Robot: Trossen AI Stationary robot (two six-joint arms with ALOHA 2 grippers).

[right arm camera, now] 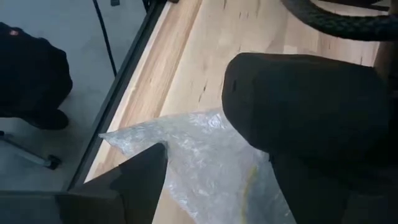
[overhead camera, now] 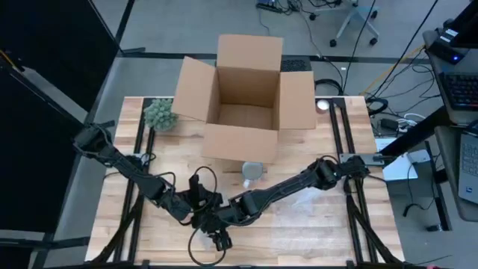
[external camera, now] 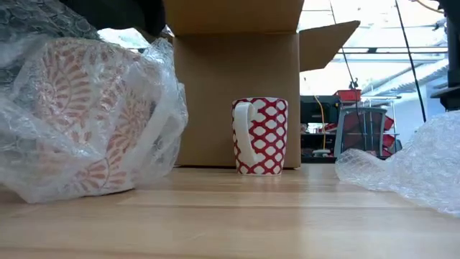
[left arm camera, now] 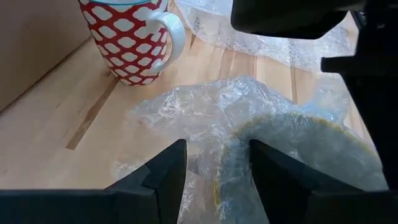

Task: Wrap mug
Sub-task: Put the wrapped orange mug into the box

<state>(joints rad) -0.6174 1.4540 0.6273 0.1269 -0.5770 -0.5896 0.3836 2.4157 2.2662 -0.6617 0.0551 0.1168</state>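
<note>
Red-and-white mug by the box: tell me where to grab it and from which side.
Grip the red-and-white mug across its rim from above. It stands upright with its mouth open, while the cardboard box close behind blocks that side. Its handle is free too, offering a second hold.

Wrapped mug (external camera: 79,115) cropped at left edge

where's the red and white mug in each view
High view: the red and white mug stands just in front of the cardboard box, seen from above.
Low view: mid-picture, upright, handle toward the bubble-wrapped bundle, box behind it.
Left wrist view: upper part of the picture, beside the box wall.
Right wrist view: not in it.
Shared landmark: the cardboard box.
</note>
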